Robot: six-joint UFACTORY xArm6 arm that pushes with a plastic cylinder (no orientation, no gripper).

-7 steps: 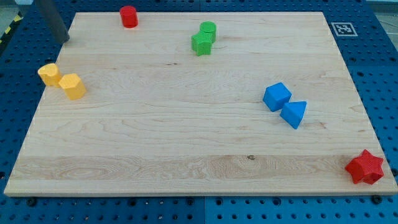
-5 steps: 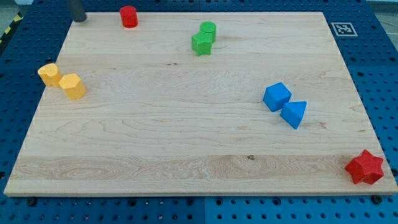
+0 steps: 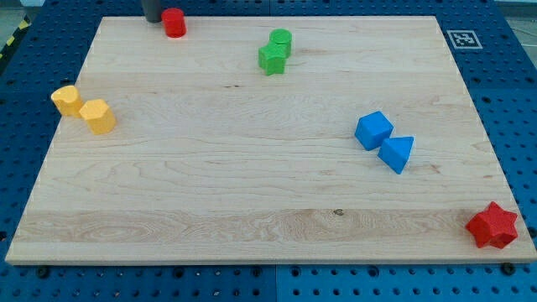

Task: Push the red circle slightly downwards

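The red circle [image 3: 174, 22] is a small red cylinder at the board's top edge, left of centre. My tip [image 3: 152, 19] is the dark rod end at the view's top, just left of the red circle and very close to it. I cannot tell whether they touch.
A green cylinder [image 3: 281, 39] and a green block [image 3: 271, 59] touch at top centre. Two yellow blocks [image 3: 66, 99] [image 3: 98, 116] sit at the left edge. A blue cube [image 3: 373, 130] and blue triangle [image 3: 397, 153] lie right of centre. A red star [image 3: 492, 226] is at bottom right.
My tip has moved right along the top edge, from the board's top left corner to just beside the red circle. No block has moved.
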